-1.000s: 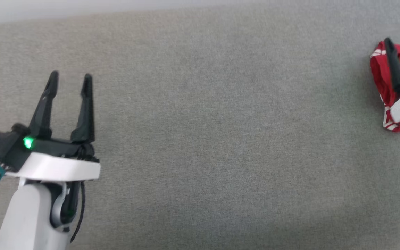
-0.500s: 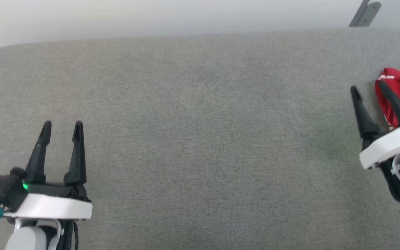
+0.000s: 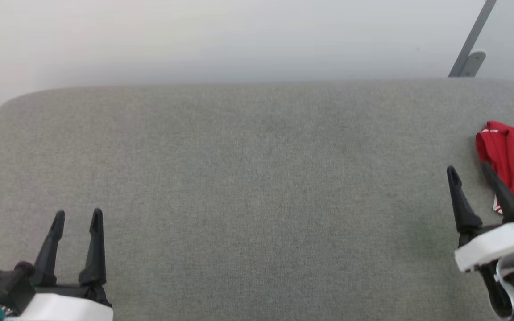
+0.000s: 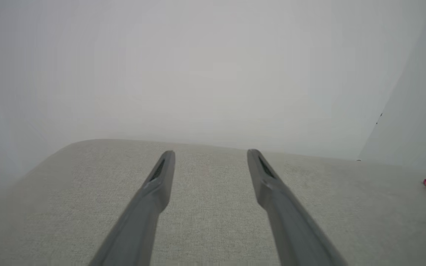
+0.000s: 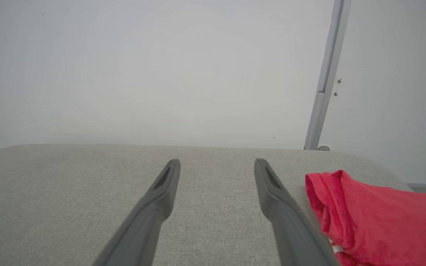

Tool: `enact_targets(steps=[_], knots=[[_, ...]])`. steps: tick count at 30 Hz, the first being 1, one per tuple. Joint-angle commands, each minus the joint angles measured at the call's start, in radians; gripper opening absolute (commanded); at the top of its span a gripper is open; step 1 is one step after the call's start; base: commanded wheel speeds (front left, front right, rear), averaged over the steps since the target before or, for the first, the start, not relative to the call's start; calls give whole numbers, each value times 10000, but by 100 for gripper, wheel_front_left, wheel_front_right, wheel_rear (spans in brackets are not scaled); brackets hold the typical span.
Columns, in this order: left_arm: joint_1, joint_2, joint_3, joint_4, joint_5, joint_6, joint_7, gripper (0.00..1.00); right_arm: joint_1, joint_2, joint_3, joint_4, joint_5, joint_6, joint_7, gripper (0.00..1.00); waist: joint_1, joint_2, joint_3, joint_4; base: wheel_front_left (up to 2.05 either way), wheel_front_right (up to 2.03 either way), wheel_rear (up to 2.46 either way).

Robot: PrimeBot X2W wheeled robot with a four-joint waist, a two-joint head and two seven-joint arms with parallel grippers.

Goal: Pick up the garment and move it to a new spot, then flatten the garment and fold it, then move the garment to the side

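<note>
Upward tilted the head camera over the last second, so the whole picture slid down and the far edge of the grey fabric-covered worktop [image 3: 257, 147] came into sight, with the pale wall [image 3: 239, 40] behind it. Against the cloth itself, the right tool [image 3: 467, 168] had drawn back: one finger had lain across the middle of the garment [image 3: 513, 156], and now the tool stood at its near left edge.

That red garment lay bunched at the far right end of the worktop, cut off by the right side of the head view, with a little white trim at its upper left corner and along its near edge. From the right wrist I saw both fingers spread wide with only grey fabric between them. The right-hand finger ran just beside the garment's folded left border, and I could not tell whether it touched.

At lower left the left tool [image 3: 78, 213] was also spread wide with nothing in it, high over the worktop and well apart from the garment. From its wrist the cloth was only a red scrap at the far right.

Between the two tools ran a broad stretch of bare fabric. The far left corner of the worktop was rounded, and the far edge sat close under the wall. A grey metal strip [image 3: 473, 42] slanted up the wall behind the far right corner, near the garment.
</note>
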Motion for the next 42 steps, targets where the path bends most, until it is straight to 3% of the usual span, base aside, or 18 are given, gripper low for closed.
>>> enact_targets(steps=[1, 21, 42], knots=[[232, -34, 48, 3, -36, -15, -48, 100, 353, 117, -97, -195, -101, -22, -72, 100, 0, -1, -273, 47, 0, 0, 0], [1310, -376, 308, -180, -61, -15, -48, 100, 2883, 1332, -1273, -2108, -660, -22, -84, 100, 0, -1, -857, -113, 0, 0, 0], [1311, -532, 326, -90, -85, -15, -48, 100, 3452, 1931, -1651, -2865, -1320, -22, -85, 100, 0, -1, -807, 37, 0, 0, 0]])
